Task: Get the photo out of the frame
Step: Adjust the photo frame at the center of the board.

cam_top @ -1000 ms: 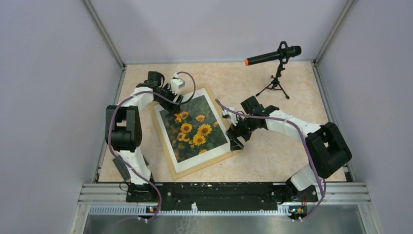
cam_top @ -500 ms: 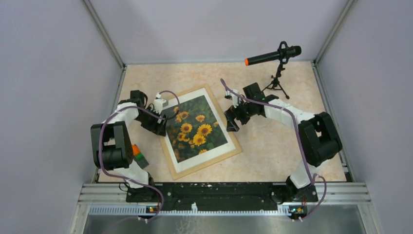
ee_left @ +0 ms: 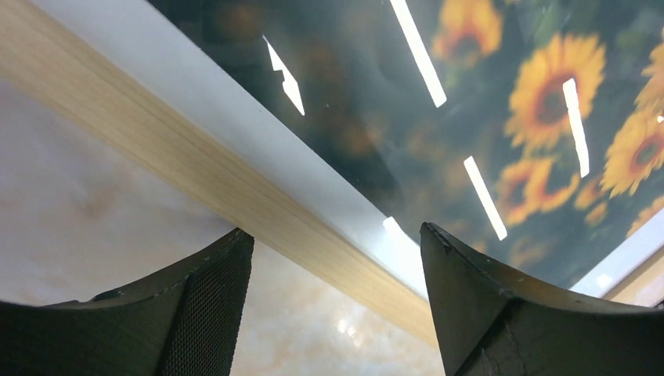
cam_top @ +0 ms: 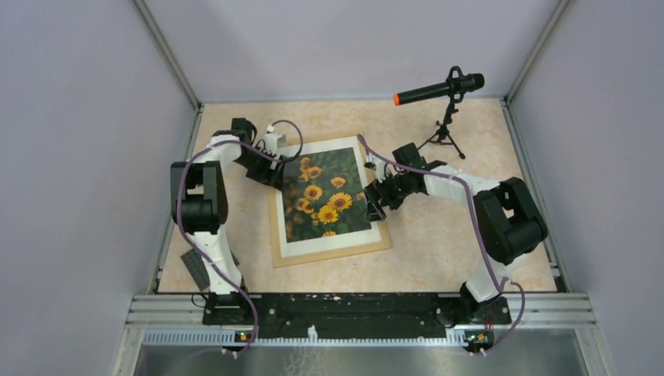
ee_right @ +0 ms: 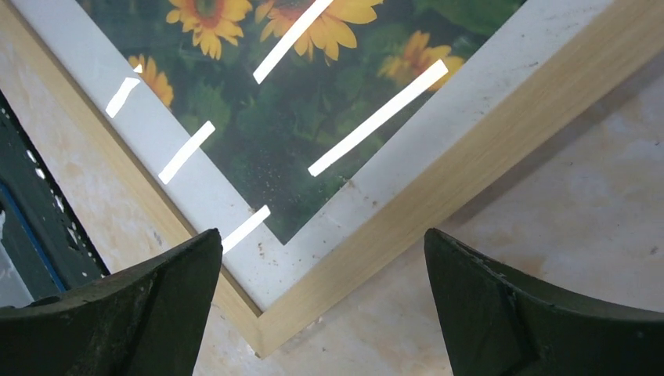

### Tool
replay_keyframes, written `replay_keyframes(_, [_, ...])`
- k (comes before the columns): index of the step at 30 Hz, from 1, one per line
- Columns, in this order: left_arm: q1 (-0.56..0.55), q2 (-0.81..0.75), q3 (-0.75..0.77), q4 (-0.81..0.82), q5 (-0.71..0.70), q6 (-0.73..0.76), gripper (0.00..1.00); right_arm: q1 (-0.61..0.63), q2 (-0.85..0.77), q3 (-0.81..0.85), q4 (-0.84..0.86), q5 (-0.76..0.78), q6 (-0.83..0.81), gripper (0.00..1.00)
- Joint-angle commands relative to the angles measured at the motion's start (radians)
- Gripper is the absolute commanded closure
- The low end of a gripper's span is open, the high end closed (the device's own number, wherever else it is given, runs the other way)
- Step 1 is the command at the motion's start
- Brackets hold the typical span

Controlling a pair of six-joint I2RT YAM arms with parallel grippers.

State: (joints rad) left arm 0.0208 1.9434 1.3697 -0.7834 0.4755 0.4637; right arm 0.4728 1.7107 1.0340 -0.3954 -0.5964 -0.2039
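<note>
Frame (cam_top: 333,256) lies flat and face up in the middle of the tabletop (cam_top: 438,251), slightly skewed to the tabletop's edges. Photo (cam_top: 325,196) is still seated inside it, white border showing all round. Bright light strips reflect off its surface in both wrist views. Left gripper (cam_top: 272,174) is at the frame's far-left corner with its jaws spread wide and grasping nothing. In the left wrist view the wooden rail (ee_left: 196,172) runs diagonally across the gap of the left gripper (ee_left: 335,235), one finger over bare tabletop, the other over the photo (ee_left: 470,117) side. Contact with the rail cannot be told. Right gripper (cam_top: 374,205) is just beside the frame's right rail, toward its near end, jaws fully released and empty. In the right wrist view the right gripper (ee_right: 321,235) looks down on a corner of the frame (ee_right: 470,172), with the photo (ee_right: 313,78) beyond it and bare tabletop under the right-hand finger. A microphone (cam_top: 438,88) with an orange tip stands on a small tripod at far right, well apart from the frame.
</note>
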Motion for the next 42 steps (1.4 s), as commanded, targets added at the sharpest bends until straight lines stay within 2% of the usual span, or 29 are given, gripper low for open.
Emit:
replay_keyframes(1, [-0.018, 0.127, 0.159, 0.034, 0.113, -0.051, 0.18, 0.0, 0.028, -0.013, 0.04, -0.029, 0.012, 0.01])
replay_keyframes(7, [-0.018, 0.235, 0.311, 0.051, 0.123, -0.027, 0.18, 0.007, 0.035, -0.012, 0.021, -0.144, 0.053, 0.01])
replay_keyframes(10, [-0.016, 0.249, 0.334, 0.035, 0.129, 0.009, 0.19, 0.01, 0.013, -0.016, 0.02, -0.133, 0.077, 0.01])
replay_keyframes(13, [-0.016, 0.155, 0.255, 0.045, 0.15, 0.061, 0.2, -0.022, -0.036, -0.01, 0.001, -0.064, 0.081, 0.01])
replay_keyframes(17, [-0.016, -0.085, 0.087, 0.07, 0.153, 0.215, 0.18, -0.114, -0.145, -0.008, -0.004, -0.036, 0.138, 0.01])
replay_keyframes(20, [-0.111, -0.22, 0.003, -0.03, 0.08, 0.372, 0.17, -0.162, -0.222, -0.006, -0.032, -0.016, 0.185, 0.01])
replay_keyframes(23, [-0.248, -0.349, -0.118, -0.078, -0.032, 0.448, 0.18, -0.189, -0.299, -0.026, -0.084, -0.001, 0.234, 0.01])
replay_keyframes(27, [-0.445, -0.481, -0.205, -0.114, -0.109, 0.444, 0.18, -0.218, -0.357, -0.015, -0.214, 0.039, 0.285, 0.01])
replay_keyframes(29, [-0.533, -0.51, -0.223, -0.1, -0.15, 0.397, 0.19, -0.223, -0.36, -0.008, -0.262, 0.033, 0.319, 0.01])
replay_keyframes(35, [-0.745, -0.453, -0.24, -0.003, -0.2, 0.201, 0.19, -0.223, -0.396, -0.058, -0.27, 0.047, 0.381, 0.01])
replay_keyframes(38, [-0.826, -0.406, -0.271, 0.082, -0.248, 0.128, 0.21, -0.227, -0.411, -0.106, -0.235, 0.111, 0.498, 0.01])
replay_keyframes(42, [-0.906, -0.341, -0.253, 0.102, -0.299, 0.065, 0.25, -0.228, -0.382, -0.081, -0.266, 0.156, 0.513, 0.01])
